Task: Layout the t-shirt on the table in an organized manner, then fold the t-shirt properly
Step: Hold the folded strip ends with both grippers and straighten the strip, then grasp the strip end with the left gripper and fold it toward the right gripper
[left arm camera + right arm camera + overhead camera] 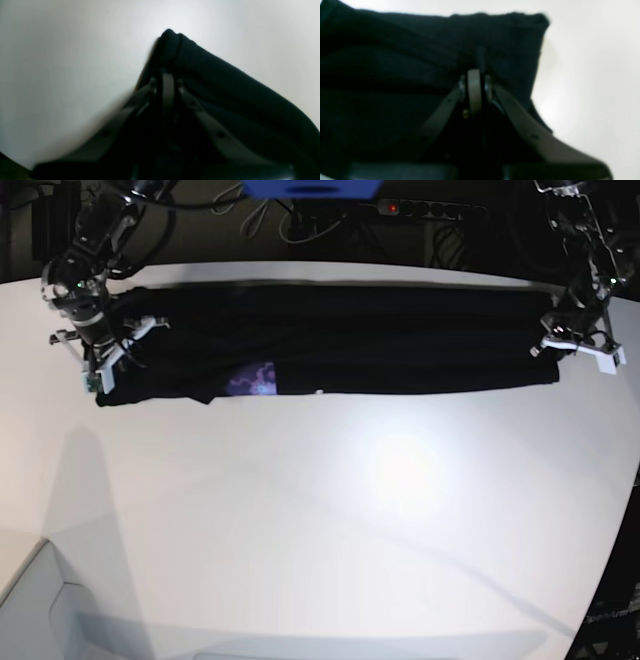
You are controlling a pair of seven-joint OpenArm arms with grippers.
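The black t-shirt [380, 340] lies as a long folded band across the far side of the white table [350, 510], stretched between both grippers. A small patch of its purple print [252, 378] shows at the front edge. My left gripper [553, 352] is shut on the shirt's right end; in the left wrist view the fingers [168, 75] pinch a corner of black fabric [225, 82] over the table [62, 62]. My right gripper [100, 375] is shut on the left end; in the right wrist view it [475, 75] clamps the cloth [395, 62] above the table [595, 62].
A power strip [430, 210] and cables lie behind the table's far edge, with a blue object [310, 188] above them. The table's curved edge [612, 560] runs down the right side. A white block [30, 600] sits at the front left corner.
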